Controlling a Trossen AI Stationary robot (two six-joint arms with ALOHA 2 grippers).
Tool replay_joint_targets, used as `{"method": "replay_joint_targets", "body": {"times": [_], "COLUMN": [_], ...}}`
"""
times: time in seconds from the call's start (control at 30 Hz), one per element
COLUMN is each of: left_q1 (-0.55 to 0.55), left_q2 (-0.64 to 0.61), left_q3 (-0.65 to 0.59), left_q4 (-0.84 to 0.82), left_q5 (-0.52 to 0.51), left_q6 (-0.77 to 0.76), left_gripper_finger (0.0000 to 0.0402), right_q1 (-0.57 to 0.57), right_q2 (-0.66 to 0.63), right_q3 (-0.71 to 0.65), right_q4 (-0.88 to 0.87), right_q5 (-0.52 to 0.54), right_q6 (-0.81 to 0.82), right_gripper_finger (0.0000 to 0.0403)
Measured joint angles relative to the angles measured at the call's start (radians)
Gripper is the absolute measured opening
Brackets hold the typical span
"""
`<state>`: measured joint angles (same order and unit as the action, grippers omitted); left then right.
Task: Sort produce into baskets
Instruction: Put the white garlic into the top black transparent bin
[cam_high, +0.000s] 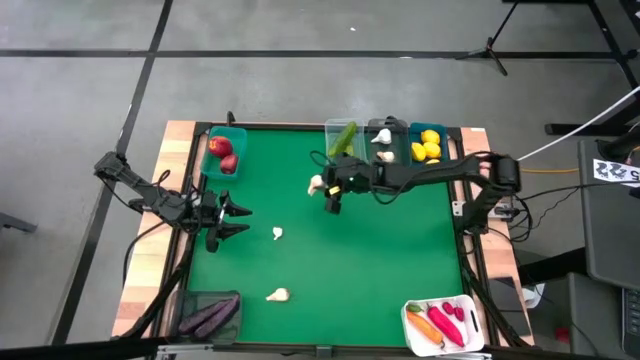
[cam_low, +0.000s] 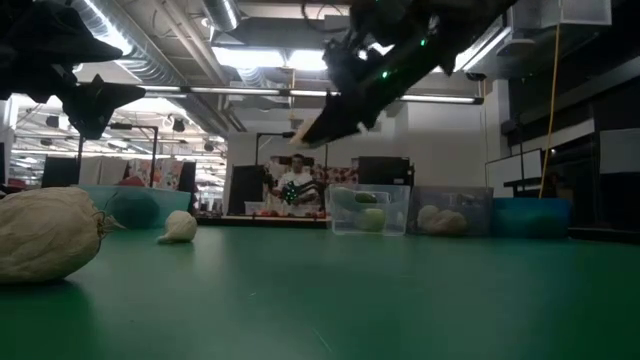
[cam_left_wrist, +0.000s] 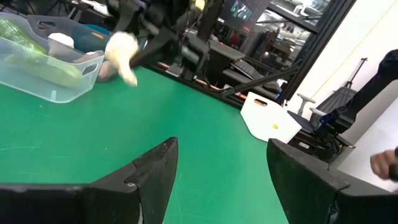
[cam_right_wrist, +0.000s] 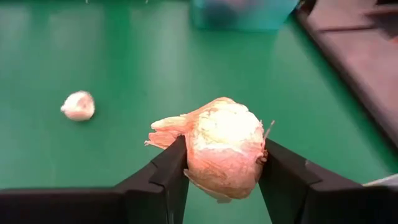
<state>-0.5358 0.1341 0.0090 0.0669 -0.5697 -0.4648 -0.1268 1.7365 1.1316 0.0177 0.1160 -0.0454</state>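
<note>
The green felt-covered surface carries rectangular plastic baskets along its edges. On the far edge stand a teal basket of red apples at the left corner, then a clear basket with a green cucumber, a dark grey translucent basket with white garlic bulbs, and a second teal basket of yellow lemons. At the near left corner sits a dark grey basket of purple eggplants; at the near right corner, a white basket with an orange carrot and red-pink peppers.

The right arm reaches from the right edge toward the middle of the far edge — its right gripper hangs above the surface, jaws clamped on a papery white garlic bulb. The left gripper waits by the left edge, jaws apart and holding nothing.

Two loose garlic bulbs lie on the felt — one near the left gripper, another toward the near edge.
</note>
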Motion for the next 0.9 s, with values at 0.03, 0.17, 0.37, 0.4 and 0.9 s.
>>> {"method": "replay_joint_targets", "body": {"times": [0.03,0.17,0.37,0.4,0.9], "left_q1": [0.0,0.0,0.0,0.0,0.0], "left_q2": [0.0,0.0,0.0,0.0,0.001], "left_q3": [0.0,0.0,0.0,0.0,0.0], "left_q4": [0.0,0.0,0.0,0.0,0.0], "left_q5": [0.0,0.0,0.0,0.0,0.0], "left_q6": [0.0,0.0,0.0,0.0,0.0], "left_gripper_finger": [0.024,0.024,0.024,0.024,0.024], "right_q1": [0.0,0.0,-0.043,-0.056,-0.376], "right_q2": [-0.018,-0.097,-0.198,-0.21,-0.3], "right_q3": [0.0,0.0,0.0,0.0,0.0], "right_q4": [-0.009,-0.089,-0.242,-0.263,-0.682], "right_q5": [0.013,0.087,0.117,0.113,0.093], "right_q6": [-0.01,-0.038,-0.041,-0.039,-0.014], "right_gripper_finger": [0.0165,0.0165,0.0166,0.0166,0.0166]}}
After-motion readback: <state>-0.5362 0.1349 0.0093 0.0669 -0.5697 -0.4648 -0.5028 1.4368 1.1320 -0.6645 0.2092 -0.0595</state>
